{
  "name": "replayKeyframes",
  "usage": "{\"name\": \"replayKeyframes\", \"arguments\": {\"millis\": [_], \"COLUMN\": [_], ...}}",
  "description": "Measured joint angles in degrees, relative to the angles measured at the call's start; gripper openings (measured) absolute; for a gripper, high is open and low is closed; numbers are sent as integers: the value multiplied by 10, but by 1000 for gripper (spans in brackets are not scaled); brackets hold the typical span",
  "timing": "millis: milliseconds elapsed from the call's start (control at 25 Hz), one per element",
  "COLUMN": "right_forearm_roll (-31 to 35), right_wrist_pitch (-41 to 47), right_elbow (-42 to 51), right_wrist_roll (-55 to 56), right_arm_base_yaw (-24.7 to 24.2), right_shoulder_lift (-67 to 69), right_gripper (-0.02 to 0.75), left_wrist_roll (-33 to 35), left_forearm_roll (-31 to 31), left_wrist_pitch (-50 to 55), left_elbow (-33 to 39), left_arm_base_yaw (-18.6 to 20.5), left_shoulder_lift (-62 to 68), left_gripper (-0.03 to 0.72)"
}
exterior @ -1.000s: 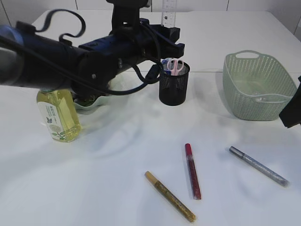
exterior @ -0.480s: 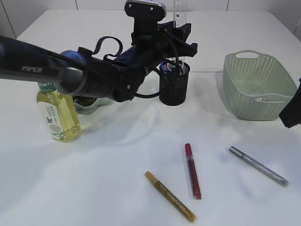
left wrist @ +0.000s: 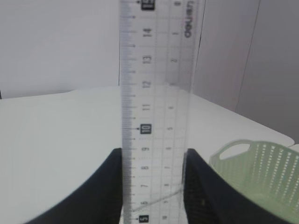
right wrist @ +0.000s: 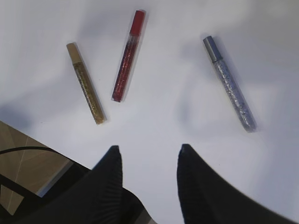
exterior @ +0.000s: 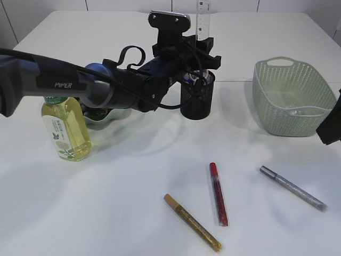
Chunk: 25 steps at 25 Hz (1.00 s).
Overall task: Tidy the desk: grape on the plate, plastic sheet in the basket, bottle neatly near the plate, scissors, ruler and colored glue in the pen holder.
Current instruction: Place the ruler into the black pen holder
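We log the left gripper (exterior: 201, 45) reaching across from the left side of the exterior view to a position just above the black mesh pen holder (exterior: 196, 101). It is clamped on the clear ruler (exterior: 202, 20), which stands upright between the two fingers (left wrist: 105, 193) (in the left wrist view the printed scale runs vertically, and each dark finger presses against one long edge). From the exterior view we cannot tell whether the ruler's lower end has entered the holder; the gripper body hides it. Pink-handled scissors (exterior: 191, 78) show in the holder behind the gripper.

The right gripper (right wrist: 148, 158) hovers above the table (exterior: 133, 176) with its fingers spread and nothing between them. Below it lie three glue pens, well apart from one another: gold glue pen (exterior: 192, 222), red glue pen (exterior: 218, 193) and silver glue pen (exterior: 293, 188).

The bottle (exterior: 66, 129) of yellow liquid stands upright at the left, just beside the pale green plate (exterior: 101, 120), which the arm largely hides; we cannot tell what lies on it. The green basket (exterior: 290, 96) sits at the right, with something clear, partly visible, inside (the plastic sheet, as far as we can make out).
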Motion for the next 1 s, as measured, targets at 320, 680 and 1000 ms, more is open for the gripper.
{"name": "replayKeyframes", "arguments": {"millis": [320,680,1000], "right_forearm_roll": [0,0,0], "right_wrist_pitch": [-3,-4,-4], "right_elbow": [0,0,0], "right_wrist_roll": [-1,-2,-3], "right_arm_base_yaw": [0,0,0], "right_shoulder_lift": [0,0,0], "right_gripper": [323,323,323], "left_wrist_roll": [0,0,0], "left_forearm_roll": [0,0,0], "left_wrist_pitch": [12,13,13], "left_elbow": [-2,-2,-2], "left_arm_base_yaw": [3,10,10], "left_shoulder_lift": [3,3,3], "left_gripper": [281,289,302]}}
